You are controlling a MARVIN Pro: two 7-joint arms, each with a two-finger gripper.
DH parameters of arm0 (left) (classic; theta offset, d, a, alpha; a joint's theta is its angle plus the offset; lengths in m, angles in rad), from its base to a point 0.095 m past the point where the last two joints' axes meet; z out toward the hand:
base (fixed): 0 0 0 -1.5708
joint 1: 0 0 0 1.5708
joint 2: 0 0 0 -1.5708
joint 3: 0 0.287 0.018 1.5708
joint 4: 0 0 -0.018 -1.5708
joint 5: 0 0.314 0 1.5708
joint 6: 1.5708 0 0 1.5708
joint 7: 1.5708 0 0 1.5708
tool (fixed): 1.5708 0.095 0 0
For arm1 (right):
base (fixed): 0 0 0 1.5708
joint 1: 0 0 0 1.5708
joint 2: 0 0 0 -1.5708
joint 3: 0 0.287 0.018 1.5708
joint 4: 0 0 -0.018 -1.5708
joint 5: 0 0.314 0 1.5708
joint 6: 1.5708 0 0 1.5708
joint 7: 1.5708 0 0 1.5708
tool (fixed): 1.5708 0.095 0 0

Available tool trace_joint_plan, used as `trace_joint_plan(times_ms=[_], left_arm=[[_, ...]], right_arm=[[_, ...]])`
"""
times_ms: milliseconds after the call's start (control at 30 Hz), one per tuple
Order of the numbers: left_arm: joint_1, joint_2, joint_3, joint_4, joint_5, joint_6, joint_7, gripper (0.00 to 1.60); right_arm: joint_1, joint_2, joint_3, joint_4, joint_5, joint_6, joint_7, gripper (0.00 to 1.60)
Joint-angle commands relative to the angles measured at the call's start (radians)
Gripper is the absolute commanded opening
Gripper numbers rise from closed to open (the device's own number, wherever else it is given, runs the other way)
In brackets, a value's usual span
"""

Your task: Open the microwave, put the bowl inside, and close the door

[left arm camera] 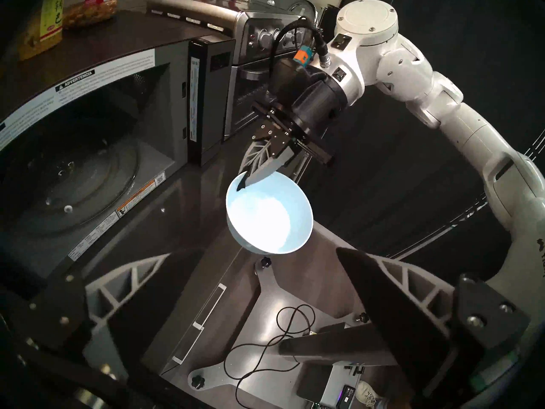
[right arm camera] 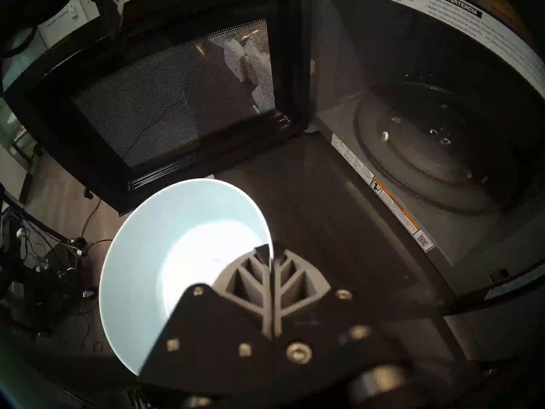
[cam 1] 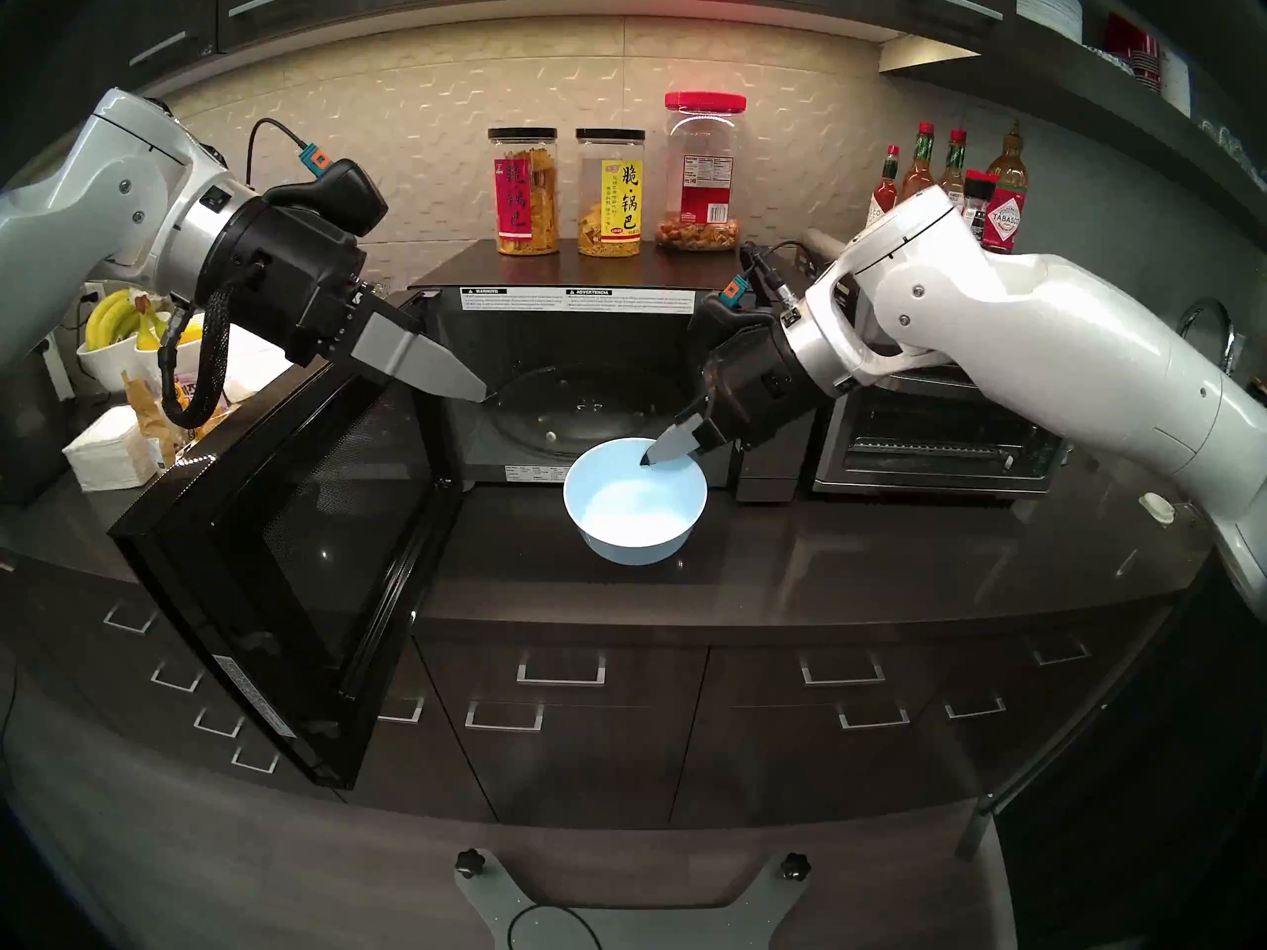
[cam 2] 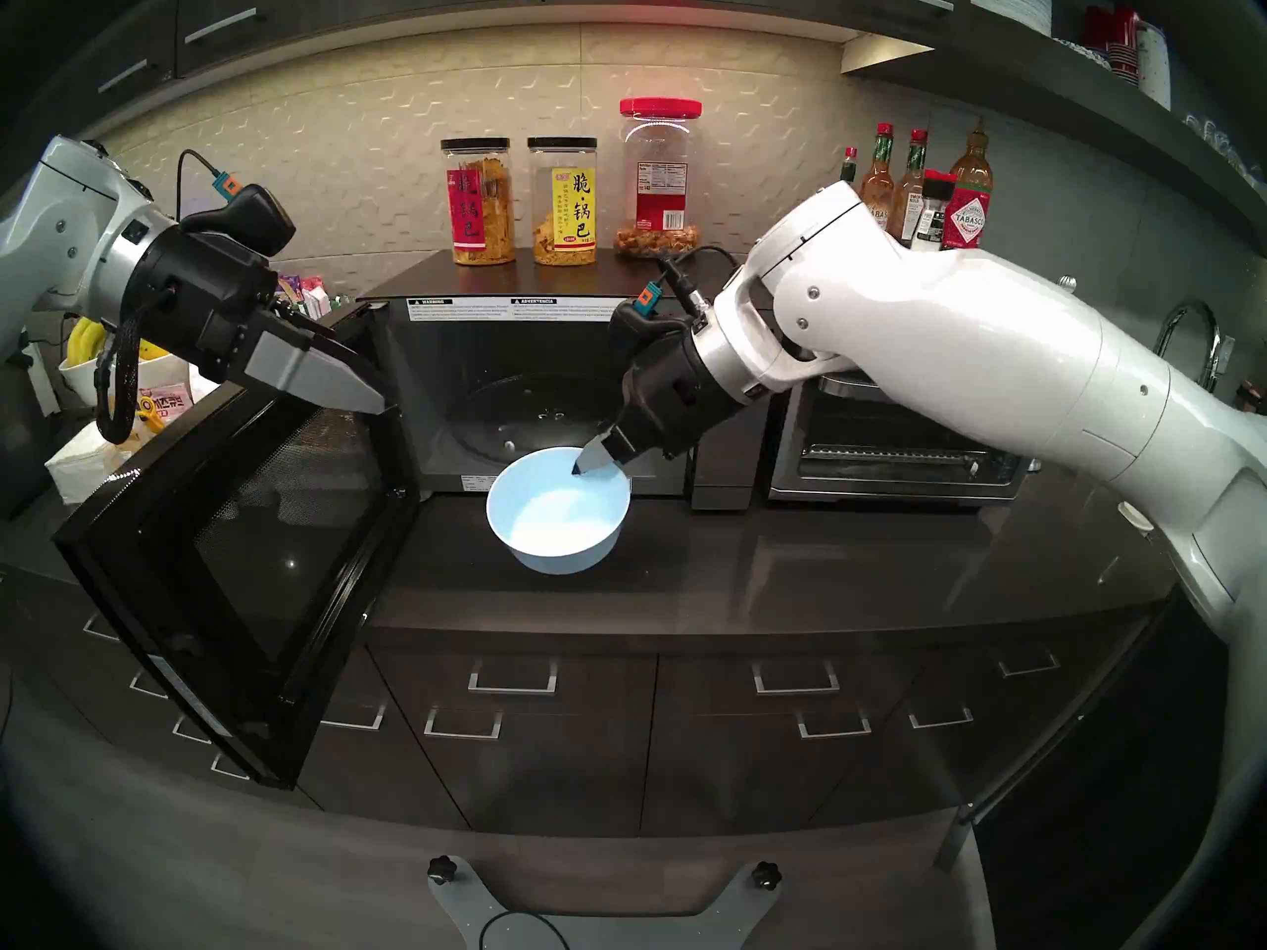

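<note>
Pinching the rim of the bowl (cam 1: 634, 510), my right gripper (cam 1: 650, 459) holds it up, just in front of the microwave (cam 1: 583, 379). One finger is inside the rim, one outside. The door (cam 1: 288, 551) is wide open. My left gripper (left arm camera: 295, 296) is spread and empty. I think the bowl is light, smooth, maybe slippery, so it could tip.
</note>
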Motion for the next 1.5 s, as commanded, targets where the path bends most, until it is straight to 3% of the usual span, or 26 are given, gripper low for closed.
trace_joint_plan(times_ms=[0,667,1467], left_arm=[[-0.081,0.024,0.004,-0.013,-0.015,-0.002,0.049,1.6],[-0.21,0.078,0.099,-0.086,-0.073,-0.002,0.199,1.6],[-0.362,0.091,0.24,-0.1,-0.083,-0.002,0.201,1.6]], right_arm=[[0.01,0.0,0.013,-0.002,0.005,-0.004,-0.003,0.0],[0.006,-0.005,0.013,-0.011,0.015,-0.003,-0.023,0.0],[0.009,-0.017,0.014,-0.012,0.03,0.0,-0.042,0.0]])
